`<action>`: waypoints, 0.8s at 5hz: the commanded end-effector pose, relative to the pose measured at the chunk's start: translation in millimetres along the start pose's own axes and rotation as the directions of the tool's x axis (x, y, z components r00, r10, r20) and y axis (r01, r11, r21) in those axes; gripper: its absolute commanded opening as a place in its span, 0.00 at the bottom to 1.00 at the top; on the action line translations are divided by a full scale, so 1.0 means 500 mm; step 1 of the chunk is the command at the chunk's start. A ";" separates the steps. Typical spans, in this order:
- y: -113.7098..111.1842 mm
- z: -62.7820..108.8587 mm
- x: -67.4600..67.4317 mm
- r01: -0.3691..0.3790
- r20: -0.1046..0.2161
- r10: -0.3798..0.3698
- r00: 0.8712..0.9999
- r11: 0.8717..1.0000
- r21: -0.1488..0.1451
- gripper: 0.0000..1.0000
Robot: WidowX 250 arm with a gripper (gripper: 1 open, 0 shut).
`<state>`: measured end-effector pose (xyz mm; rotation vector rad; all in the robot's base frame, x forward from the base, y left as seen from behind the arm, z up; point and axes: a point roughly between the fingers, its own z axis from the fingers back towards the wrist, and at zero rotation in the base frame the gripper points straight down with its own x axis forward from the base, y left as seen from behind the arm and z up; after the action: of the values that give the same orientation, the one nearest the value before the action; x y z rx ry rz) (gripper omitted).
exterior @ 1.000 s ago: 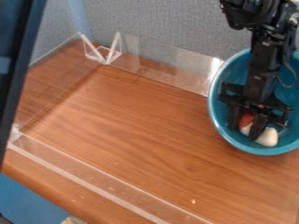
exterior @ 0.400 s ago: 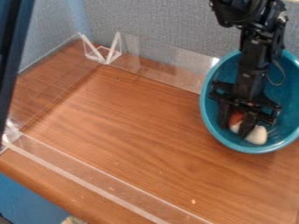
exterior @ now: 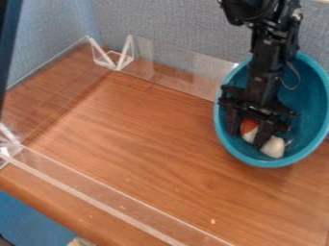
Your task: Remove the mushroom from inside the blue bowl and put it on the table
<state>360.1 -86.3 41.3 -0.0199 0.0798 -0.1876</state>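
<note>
The blue bowl [exterior: 298,86] stands at the right end of the table [exterior: 129,144], against the back wall. My gripper [exterior: 261,123] points straight down into the bowl, jaws spread wide, open, with nothing gripped. The cream-white mushroom [exterior: 272,145] lies on the bowl's bottom, just in front of and below the fingertips. A small reddish patch shows beside it, between the fingers. The black arm hides part of the bowl's inside.
Low clear acrylic walls [exterior: 167,65] edge the wood tabletop at the back, left and front. A clear triangular bracket [exterior: 118,53] stands at the back left corner. A blue-grey wall rises behind.
The jaws are still inside the bowl. Gripper and bowl now stand a little further left in the picture. The mushroom still lies in the bowl.
</note>
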 end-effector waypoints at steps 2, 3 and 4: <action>0.025 0.070 -0.004 -0.021 0.089 0.021 0.996 1.000 0.001 0.00; 0.032 0.072 -0.007 -0.026 0.088 0.025 0.996 1.000 0.004 0.00; 0.038 0.073 -0.009 -0.030 0.085 0.029 0.996 1.000 0.008 0.00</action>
<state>355.4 -72.8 39.7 -0.0097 0.0982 -0.1750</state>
